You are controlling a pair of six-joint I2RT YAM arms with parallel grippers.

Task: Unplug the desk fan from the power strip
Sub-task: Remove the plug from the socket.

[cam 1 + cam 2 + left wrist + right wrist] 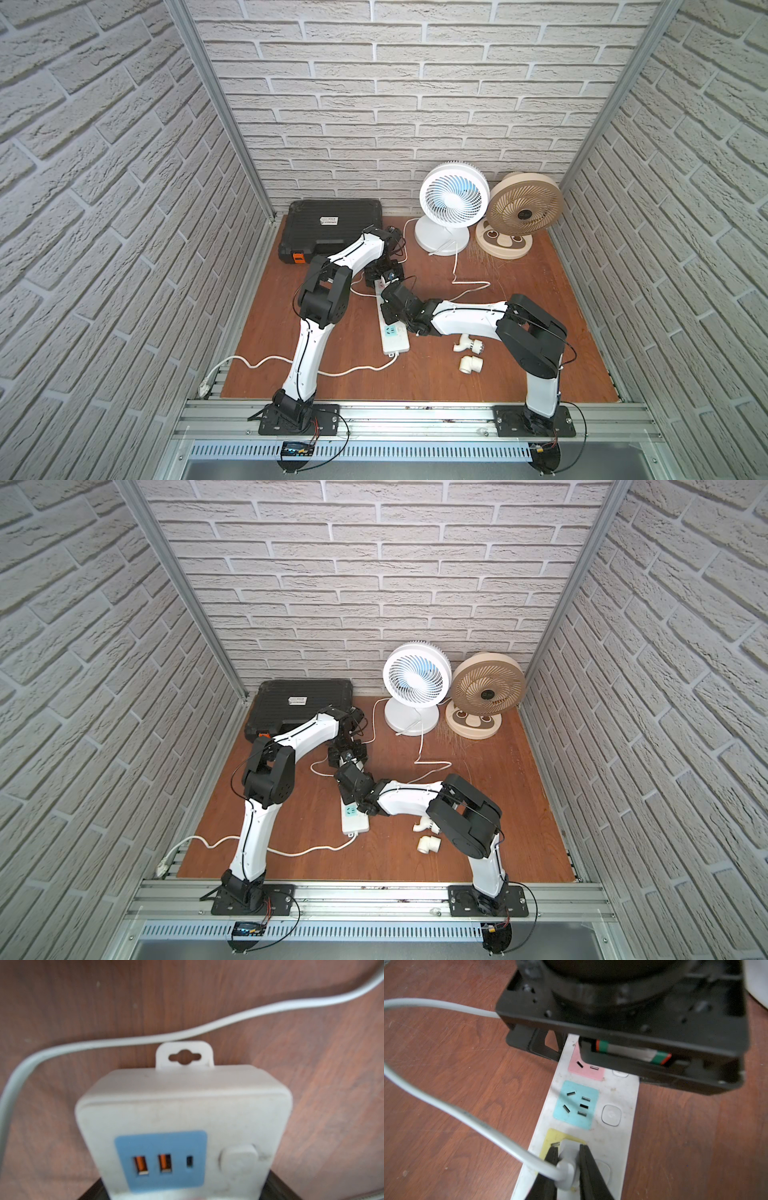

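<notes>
Fingers of the right hand (568, 1167) are pinching the white plug (566, 1159) in the power strip's (612, 1093) yellow socket on the counter (456, 1053); left hand (384, 274) is bracing the far end, state unclear; light strip likely lifting.

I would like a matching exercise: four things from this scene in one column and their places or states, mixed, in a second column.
1. white plug
2. left gripper
3. beige fan
4. black case

a. back right corner
b. back left corner
c. in the yellow socket, clamped by the right gripper
d. at the far end of the power strip

Pairs: 1-c, 2-d, 3-a, 4-b
</notes>
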